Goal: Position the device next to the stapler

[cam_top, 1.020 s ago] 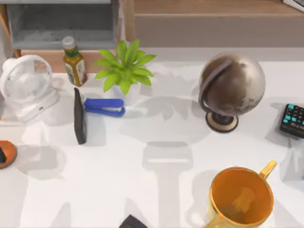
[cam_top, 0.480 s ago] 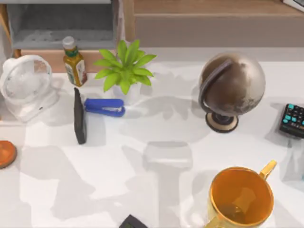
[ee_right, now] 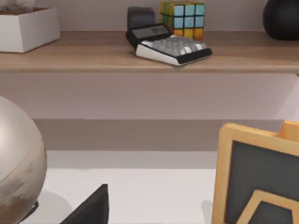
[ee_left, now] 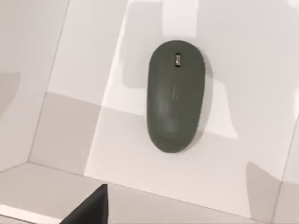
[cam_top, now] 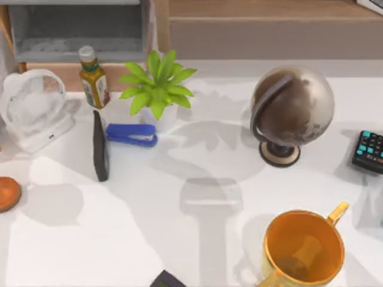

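Apparently early stage: stapler (cam_top: 132, 134) beside plant pot on counter (cam_top: 179, 239); grey mouse (ee_left: 176, 95), presumably the device, lies ungrasped under left wrist camera; hand states: cannot tell

The dark piece that sat on the orange disc (cam_top: 8, 194) at the tabletop's left edge a second ago is gone, leaving the disc bare. The shadows across the white tabletop (cam_top: 149, 227) have shifted, especially on the left side.
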